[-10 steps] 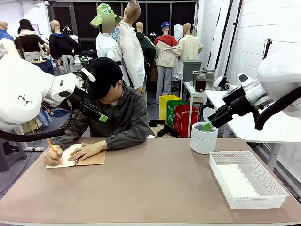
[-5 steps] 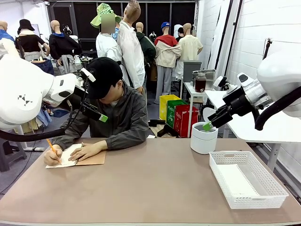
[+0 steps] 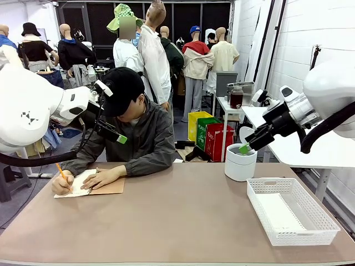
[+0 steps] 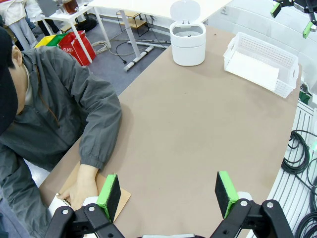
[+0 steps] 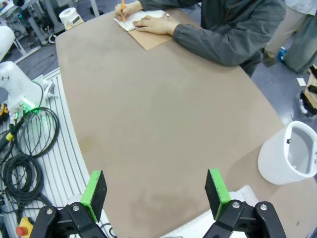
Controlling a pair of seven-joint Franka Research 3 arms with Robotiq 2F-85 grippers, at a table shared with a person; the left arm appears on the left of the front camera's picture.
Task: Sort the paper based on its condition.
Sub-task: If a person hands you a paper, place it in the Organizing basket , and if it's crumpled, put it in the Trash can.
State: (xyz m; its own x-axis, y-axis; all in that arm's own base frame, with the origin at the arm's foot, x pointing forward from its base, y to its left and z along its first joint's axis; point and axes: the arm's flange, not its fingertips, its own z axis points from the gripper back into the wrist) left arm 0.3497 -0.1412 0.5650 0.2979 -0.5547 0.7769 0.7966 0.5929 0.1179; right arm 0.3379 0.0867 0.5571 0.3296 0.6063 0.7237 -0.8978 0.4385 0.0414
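A flat white sheet of paper [image 3: 275, 213] lies in the white mesh basket [image 3: 260, 186] at the table's right, also seen as paper [image 4: 255, 70] in the basket [image 4: 233, 45]. At the far left a person writes with an orange pencil [image 3: 60, 172] on the open page of a spiral notebook [image 3: 83, 183]; one hand rests on it. My left gripper [image 3: 111, 113] hangs open in the air in front of the person, its pads wide apart over the table beside the notebook [image 4: 125, 197]. My right gripper [image 3: 252, 123] is open high over the basket's side of the table.
The round white bin [image 4: 188, 37] stands with its lid up at the far right, just behind the basket. Cables and a rail [image 5: 29, 148] run along the robot's side of the table. The brown tabletop [image 3: 177, 216] lies bare between notebook and basket.
The person's pencil hand has shifted slightly on the page. Both arms have stayed where they were.
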